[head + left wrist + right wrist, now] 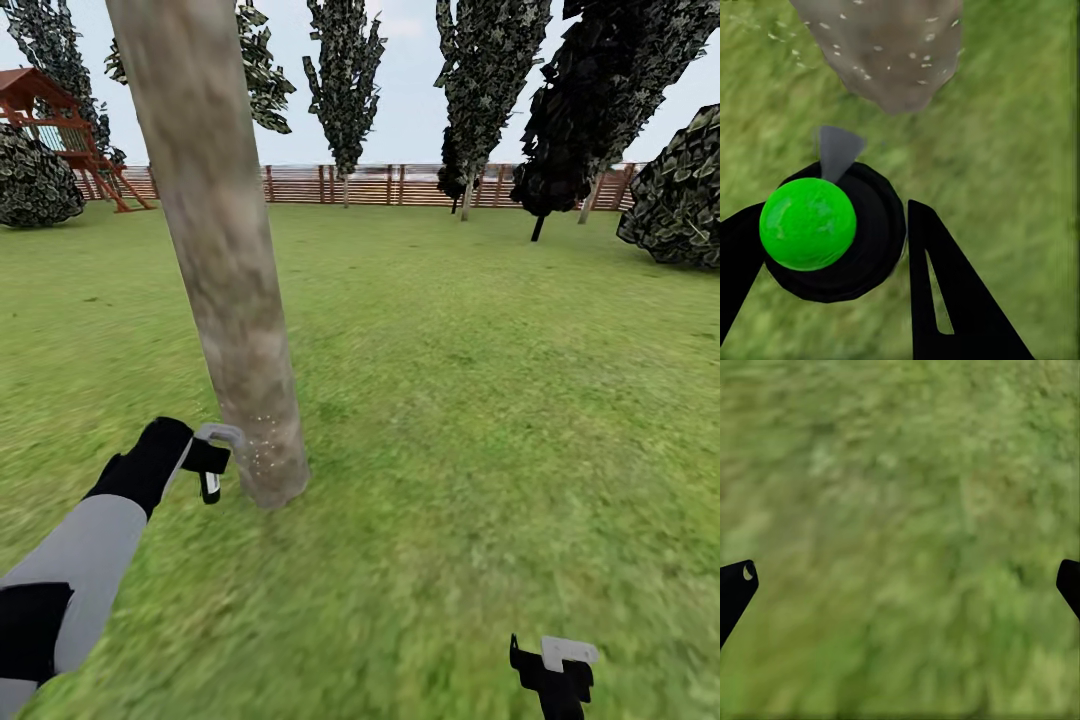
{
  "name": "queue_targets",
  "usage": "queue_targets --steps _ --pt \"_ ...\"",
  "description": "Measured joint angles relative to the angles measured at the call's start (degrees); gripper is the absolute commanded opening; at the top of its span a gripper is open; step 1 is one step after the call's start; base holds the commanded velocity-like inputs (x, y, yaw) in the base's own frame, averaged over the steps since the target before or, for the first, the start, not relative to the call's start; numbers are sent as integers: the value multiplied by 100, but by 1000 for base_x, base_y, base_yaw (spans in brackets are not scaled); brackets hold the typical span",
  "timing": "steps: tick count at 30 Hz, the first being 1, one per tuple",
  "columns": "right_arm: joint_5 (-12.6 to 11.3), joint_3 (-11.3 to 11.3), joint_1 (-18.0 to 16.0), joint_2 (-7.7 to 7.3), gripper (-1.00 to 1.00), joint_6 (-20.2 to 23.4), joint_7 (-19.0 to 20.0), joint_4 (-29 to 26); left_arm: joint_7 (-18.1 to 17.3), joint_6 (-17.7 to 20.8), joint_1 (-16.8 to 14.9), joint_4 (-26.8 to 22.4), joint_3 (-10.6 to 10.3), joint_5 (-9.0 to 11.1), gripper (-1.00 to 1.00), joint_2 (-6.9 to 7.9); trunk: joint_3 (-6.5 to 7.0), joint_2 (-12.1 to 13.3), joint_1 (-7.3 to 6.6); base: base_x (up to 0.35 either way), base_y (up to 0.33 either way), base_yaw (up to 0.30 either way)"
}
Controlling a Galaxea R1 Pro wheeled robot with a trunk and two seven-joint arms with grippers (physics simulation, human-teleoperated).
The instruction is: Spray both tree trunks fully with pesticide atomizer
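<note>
Grass lawn, slat fence, tree trunk

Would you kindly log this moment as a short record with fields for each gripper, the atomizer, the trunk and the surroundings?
left gripper: shut on the atomizer, close to the trunk's base
atomizer: green top, black body, grey nozzle aimed at the trunk
tree trunk: leaning in the head view, pale specks on the bark near its base
right gripper: open, over bare grass
surroundings: lawn, wooden fence, dark trees behind
</note>
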Motion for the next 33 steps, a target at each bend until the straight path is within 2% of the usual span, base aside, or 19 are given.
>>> queue_targets --steps 2,4,7,11,14,15,17,20,22,24,33 --pt "0 0 0 0 100 0 0 0 -9 27 1 5 -109 41 -100 -101 0 0 0 0 0 83" --pt "-1 -1 0 0 100 0 0 1 -11 212 -12 -9 -232 20 -100 -201 0 0 0 0 0 220" --pt "-2 0 -1 0 100 0 0 1 -9 469 -19 -167 -281 -14 -100 -214 0 0 0 0 0 262" --pt "-3 0 -1 0 100 0 0 1 -5 523 39 -202 -310 -91 -100 -29 0 0 0 0 0 194" --pt "-1 0 0 0 100 0 0 0 -13 477 77 -200 -324 -67 -100 291 0 0 0 0 0 33" --pt "-2 0 0 0 100 0 0 0 -17 480 83 -218 -312 -19 -100 307 0 0 0 0 -16 7" --pt "-3 0 0 0 100 0 0 0 -18 483 97 -211 -333 12 -100 253 0 0 0 46 -72 4" --pt "-1 0 0 0 100 -1 -2 0 -9 490 114 -180 -505 39 -100 -112 0 0 -2 172 -171 1" --pt "-1 0 0 0 100 -2 -2 0 3 489 112 -177 -537 -13 -100 -212 0 0 -2 206 -195 0" --pt "0 0 0 0 100 -2 -2 0 8 496 108 -185 -555 -35 -100 -238 0 0 -2 140 -235 0" --pt "-1 0 0 0 100 -3 -3 0 14 513 109 -223 -530 -31 -100 -186 0 0 1 -54 -275 0"
